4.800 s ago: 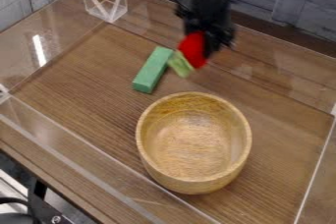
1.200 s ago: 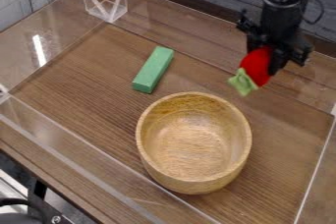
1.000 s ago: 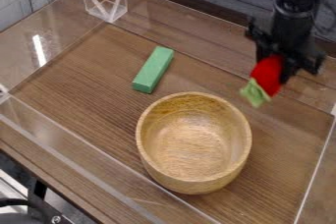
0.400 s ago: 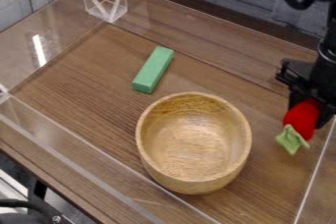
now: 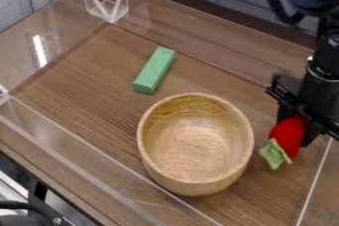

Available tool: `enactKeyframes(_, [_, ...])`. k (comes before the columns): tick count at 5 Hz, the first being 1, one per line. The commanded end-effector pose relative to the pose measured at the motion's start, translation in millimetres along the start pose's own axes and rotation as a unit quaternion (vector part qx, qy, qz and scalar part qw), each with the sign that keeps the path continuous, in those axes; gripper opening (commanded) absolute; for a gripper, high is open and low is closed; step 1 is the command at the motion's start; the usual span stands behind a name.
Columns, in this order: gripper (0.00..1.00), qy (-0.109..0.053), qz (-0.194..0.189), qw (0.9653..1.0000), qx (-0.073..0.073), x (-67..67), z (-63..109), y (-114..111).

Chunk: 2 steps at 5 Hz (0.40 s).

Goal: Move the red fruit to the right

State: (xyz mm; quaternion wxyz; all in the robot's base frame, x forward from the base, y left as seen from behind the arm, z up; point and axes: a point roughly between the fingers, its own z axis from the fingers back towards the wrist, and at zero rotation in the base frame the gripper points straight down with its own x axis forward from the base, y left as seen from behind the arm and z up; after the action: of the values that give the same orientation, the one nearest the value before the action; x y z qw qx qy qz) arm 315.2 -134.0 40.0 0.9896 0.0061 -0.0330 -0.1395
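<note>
The red fruit (image 5: 287,133), a small bright red toy strawberry with a light green leafy end (image 5: 273,155), hangs just above the wooden table at the right, beside the rim of the wooden bowl (image 5: 196,142). My black gripper (image 5: 298,131) points straight down and is shut on the fruit from above. The arm's dark body rises toward the top right corner and hides the upper part of the fruit.
A flat green rectangular block (image 5: 155,69) lies left of centre on the table. Clear acrylic walls (image 5: 319,185) fence the table, with the right wall close to the gripper. A clear stand (image 5: 105,4) sits at the back left.
The gripper has carried the red fruit from the middle of the table to the right and toward the front, sinking lower until it hangs beside the bowl's right rim.
</note>
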Motion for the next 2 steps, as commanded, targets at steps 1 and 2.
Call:
enactKeyframes(1, [0.0,-0.034,-0.019,0.9992,-0.007,3.7,26.1,12.6])
enactKeyframes(2, [0.0,-0.031,0.0,0.9995,-0.006,4.8,25.3,16.5])
